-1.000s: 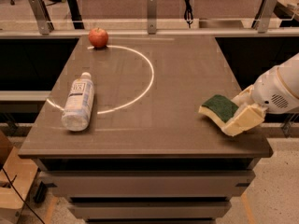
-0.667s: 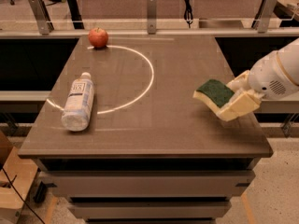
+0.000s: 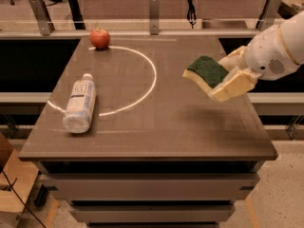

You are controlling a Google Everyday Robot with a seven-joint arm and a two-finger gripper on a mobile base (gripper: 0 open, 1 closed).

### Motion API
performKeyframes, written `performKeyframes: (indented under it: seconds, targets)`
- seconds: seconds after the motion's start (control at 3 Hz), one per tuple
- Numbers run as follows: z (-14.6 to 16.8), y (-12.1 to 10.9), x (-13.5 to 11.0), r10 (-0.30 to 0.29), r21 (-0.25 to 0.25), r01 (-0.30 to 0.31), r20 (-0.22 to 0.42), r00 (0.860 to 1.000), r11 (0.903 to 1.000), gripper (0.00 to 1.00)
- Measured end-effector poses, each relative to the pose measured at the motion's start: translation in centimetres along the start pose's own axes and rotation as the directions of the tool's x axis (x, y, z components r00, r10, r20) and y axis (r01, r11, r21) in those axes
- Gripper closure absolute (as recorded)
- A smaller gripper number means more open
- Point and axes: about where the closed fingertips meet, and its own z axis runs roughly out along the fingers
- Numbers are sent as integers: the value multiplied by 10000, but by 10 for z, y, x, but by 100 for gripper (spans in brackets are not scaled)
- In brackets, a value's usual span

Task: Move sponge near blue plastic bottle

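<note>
Brown and matte, the desk (image 3: 180,127) fills most of the camera view, with a thin white arc (image 3: 154,75) painted across its middle and dark railings behind it. From the 3 o'clock side a white robot arm (image 3: 280,46) reaches in over the edge. Its gripper (image 3: 227,75) hangs above the desk's 3 o'clock portion, jaws clamped on the sponge (image 3: 205,69) between cream pads. The sponge is tilted, green scouring face up and toward 10 o'clock, pale yellow foam below, and it sits clear of the surface with a soft shadow under it. Well apart from it, at about 8 o'clock, the blue plastic bottle (image 3: 80,103) lies on its side across the arc, white cap pointing toward 12 o'clock and label facing up. A red apple (image 3: 99,38) stands near the far corner at 11 o'clock, touching the arc.
</note>
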Motion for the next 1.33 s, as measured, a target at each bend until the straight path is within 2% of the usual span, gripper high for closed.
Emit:
performKeyframes:
  seconds: [0.33,0.67,1.0,1.33]
  targets:
    - [8,9,-27,-511,-12,512,405,9979,9987,100]
    - [42,28,-66,-1034,-408,1081,1036,9892,9933,100]
    - [83,48,-91,-1153,-1072,1318,1477,9823,9855,100]
    - [119,65,-111,-1194,-1741,1512,1806,9763,9731,100]
